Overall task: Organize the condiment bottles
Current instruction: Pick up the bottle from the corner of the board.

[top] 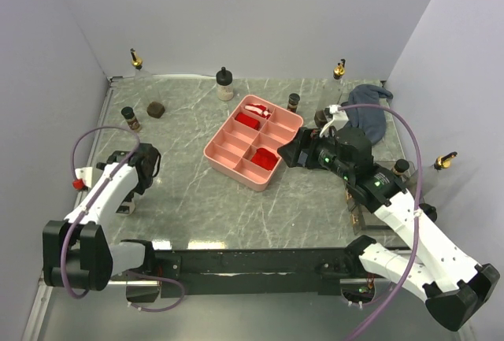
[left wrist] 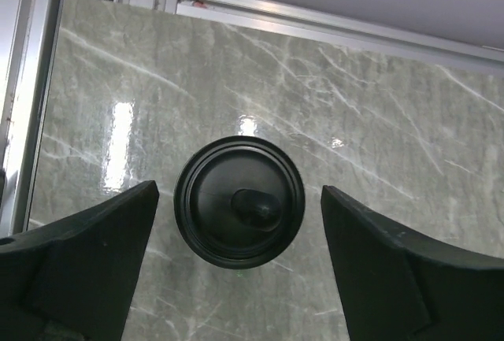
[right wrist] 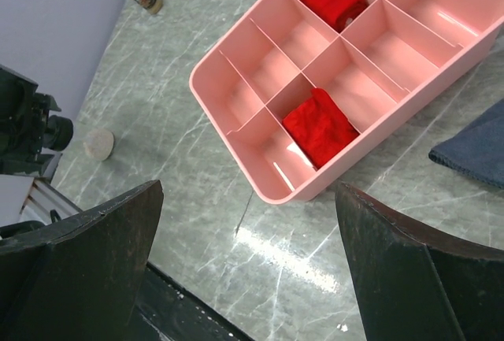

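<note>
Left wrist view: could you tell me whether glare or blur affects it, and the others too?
Left wrist view: two bright reflections on the marble table, black cap sharp, jaws soft; right wrist view: glare streak beside the pink tray, jaws blurred; top external view: even light, soft shadows.

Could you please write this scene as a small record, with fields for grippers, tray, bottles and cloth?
left gripper: open, above a black-capped bottle, gaps on both sides
right gripper: open, empty, near the tray corner
pink tray: centre of the table, red items in three compartments, no bottles
other bottles: scattered around the tray
cloth: on the right arm's side of the tray
</note>
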`<state>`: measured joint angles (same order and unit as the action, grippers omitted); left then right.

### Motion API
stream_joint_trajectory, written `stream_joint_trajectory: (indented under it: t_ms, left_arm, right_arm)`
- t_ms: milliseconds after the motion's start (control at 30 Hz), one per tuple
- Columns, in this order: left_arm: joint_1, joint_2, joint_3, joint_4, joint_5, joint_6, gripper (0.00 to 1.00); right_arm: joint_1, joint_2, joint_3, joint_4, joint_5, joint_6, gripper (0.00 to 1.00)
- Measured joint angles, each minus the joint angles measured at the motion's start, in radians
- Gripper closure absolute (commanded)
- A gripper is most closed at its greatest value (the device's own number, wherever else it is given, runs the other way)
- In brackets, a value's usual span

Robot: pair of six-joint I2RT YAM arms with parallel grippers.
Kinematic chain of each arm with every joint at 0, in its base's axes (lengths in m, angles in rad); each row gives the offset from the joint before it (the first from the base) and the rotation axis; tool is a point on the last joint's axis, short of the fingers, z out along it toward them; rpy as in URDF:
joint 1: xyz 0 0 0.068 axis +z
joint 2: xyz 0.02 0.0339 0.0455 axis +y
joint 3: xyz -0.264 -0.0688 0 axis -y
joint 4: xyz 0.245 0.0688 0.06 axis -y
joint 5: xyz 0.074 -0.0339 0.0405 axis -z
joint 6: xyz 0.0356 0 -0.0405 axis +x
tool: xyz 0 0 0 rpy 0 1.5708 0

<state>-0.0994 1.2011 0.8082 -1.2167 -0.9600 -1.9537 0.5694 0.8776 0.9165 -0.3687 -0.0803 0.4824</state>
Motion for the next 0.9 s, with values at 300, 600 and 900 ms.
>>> stream_joint_trajectory:
  t_ms: [300,600,900]
  left_arm:
    - [-0.002,0.006,-0.023,0.035,-0.002,0.025,0.84]
    - [-0.229,-0.042,-0.007,0.121,0.011,0.250,0.99]
    - [-0.769,-0.059,0.011,0.354,0.044,0.697,0.99]
  right_arm:
    - [0.006,0.011,0.000,-0.006,0.012,0.000,0.02]
    - [0.007,0.064,-0.001,-0.007,0.033,-0.001,0.01]
    - [0.007,0.055,-0.001,-0.045,0.088,-0.013,0.01]
